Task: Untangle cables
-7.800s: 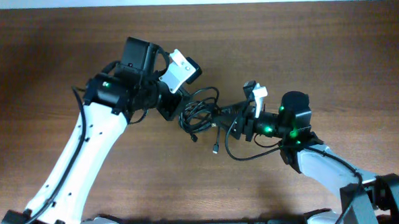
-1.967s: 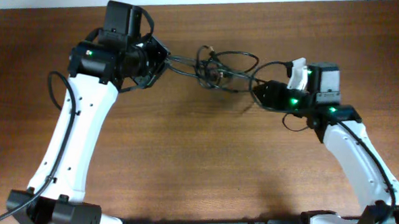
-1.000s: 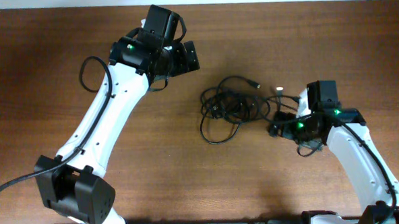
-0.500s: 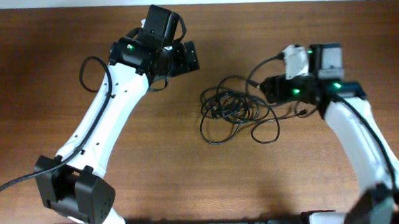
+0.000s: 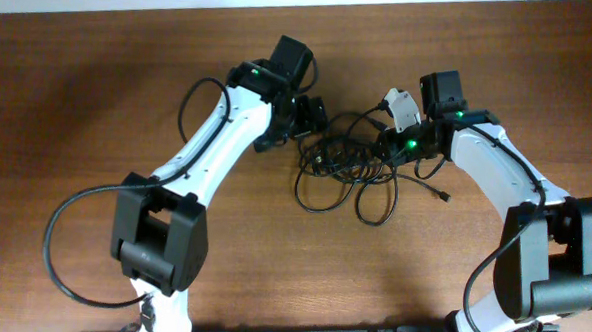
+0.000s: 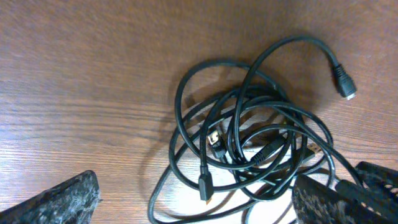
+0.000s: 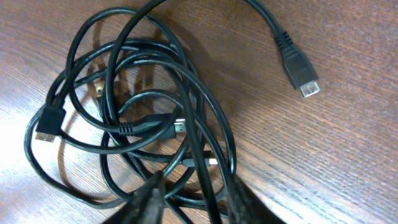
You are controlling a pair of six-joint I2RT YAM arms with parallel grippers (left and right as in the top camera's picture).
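The cables (image 5: pixel 342 158) are thin black cords bunched in one loose knot mid-table, with a loop trailing toward the front (image 5: pixel 374 204) and a plug (image 5: pixel 443 197) lying off to the right. My left gripper (image 5: pixel 312 118) is at the knot's left edge. In the left wrist view it (image 6: pixel 193 205) is open wide, with strands of the cables (image 6: pixel 261 149) lying between its fingers (image 6: pixel 62 199). My right gripper (image 5: pixel 390 142) is at the knot's right edge. In its wrist view the jaws (image 7: pixel 196 202) stand narrowed around one strand (image 7: pixel 202 168) without touching it.
The wooden table (image 5: pixel 131 39) ends at a white strip along the far edge. The left arm's own thick wire (image 5: pixel 72 256) loops out over the near left. A silver-tipped plug (image 7: pixel 301 73) lies free beside the knot.
The left arm has swung right, bringing its gripper to the knot. The right gripper has come down and right onto the knot's edge, and its jaws have narrowed.
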